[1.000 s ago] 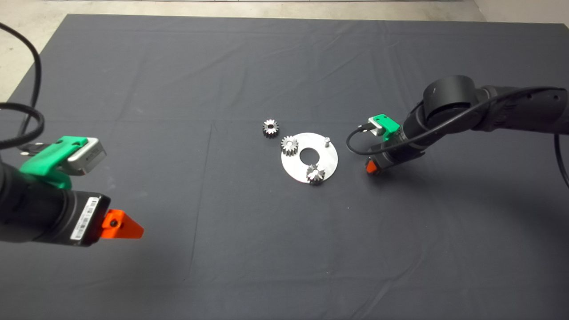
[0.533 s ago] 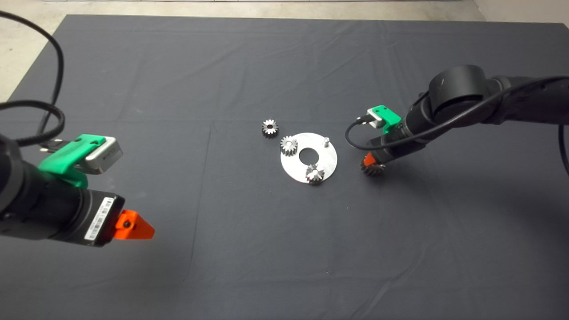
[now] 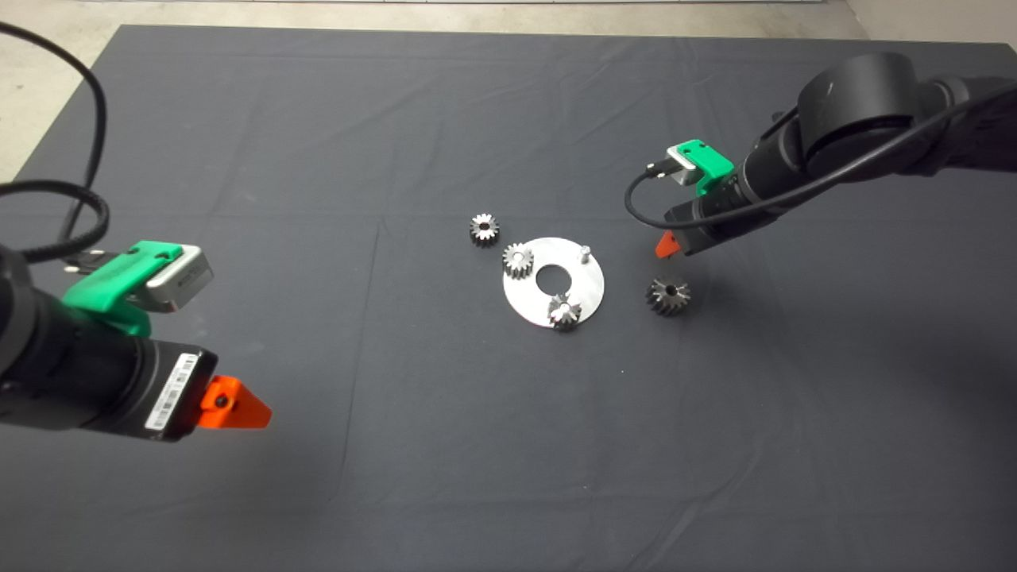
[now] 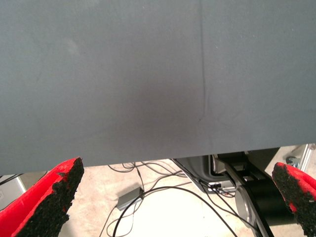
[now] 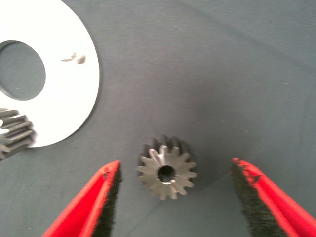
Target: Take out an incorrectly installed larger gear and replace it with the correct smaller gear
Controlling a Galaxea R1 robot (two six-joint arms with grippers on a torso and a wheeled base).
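Observation:
The larger gear [image 3: 667, 295], dark grey with coarse teeth, lies flat on the mat just right of the round metal plate [image 3: 585, 287]. My right gripper [image 3: 666, 245] hangs above and slightly behind it, open and empty. In the right wrist view the larger gear [image 5: 167, 173] sits between the open red fingers [image 5: 106, 190]. The smaller gear [image 3: 484, 229], dark-faced, lies on the mat just beyond the plate's left edge. My left gripper [image 3: 234, 405] is open and empty over the mat's left side.
The plate carries a pale small gear [image 3: 517, 260] at its left, a star-centred gear [image 3: 563, 311] at its front, and a bare upright pin [image 3: 584, 253] at its back right. The left wrist view shows the mat's edge [image 4: 148, 158] with floor cables beyond.
My right gripper has let go of the larger gear, risen and drawn back toward the far right. The gear now lies uncovered on the mat. The left arm has shifted only slightly.

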